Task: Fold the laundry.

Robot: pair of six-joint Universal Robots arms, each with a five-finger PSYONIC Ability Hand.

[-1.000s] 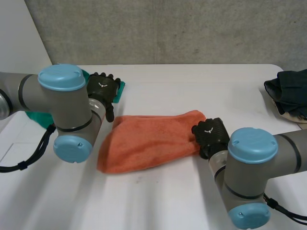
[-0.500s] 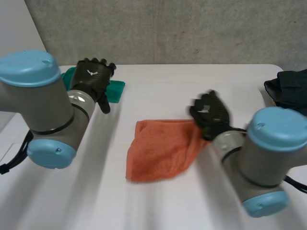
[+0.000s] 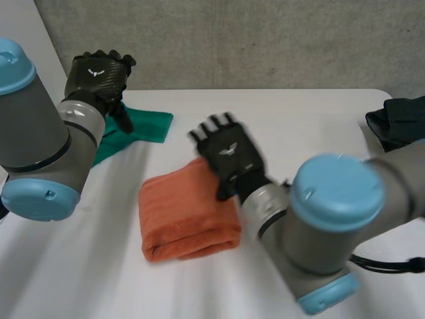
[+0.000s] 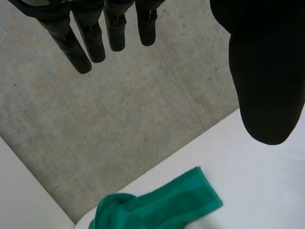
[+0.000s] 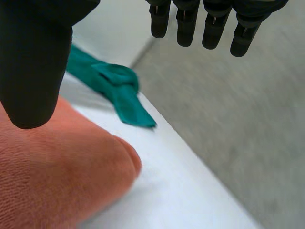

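An orange towel (image 3: 188, 217) lies folded over on the white table (image 3: 312, 126), its doubled edge nearest me. My right hand (image 3: 228, 155) hovers over the towel's far right part, fingers spread and straight, holding nothing. In the right wrist view the orange towel (image 5: 52, 176) lies under the thumb (image 5: 33, 57), with the fingers (image 5: 205, 24) free above it. My left hand (image 3: 99, 75) is raised above the table's far left corner, open and empty. Its fingers (image 4: 95, 33) and thumb (image 4: 267, 71) stand apart in the left wrist view.
A green cloth (image 3: 136, 127) lies bunched at the table's far left, also seen as the green cloth (image 4: 157, 205) and the green cloth (image 5: 112, 93). A dark pile of clothes (image 3: 402, 126) sits at the far right edge. A grey wall stands behind the table.
My right hand carried the towel's right end leftward over the rest, folding it, then let go and opened. My left hand rose up and away to the far left.
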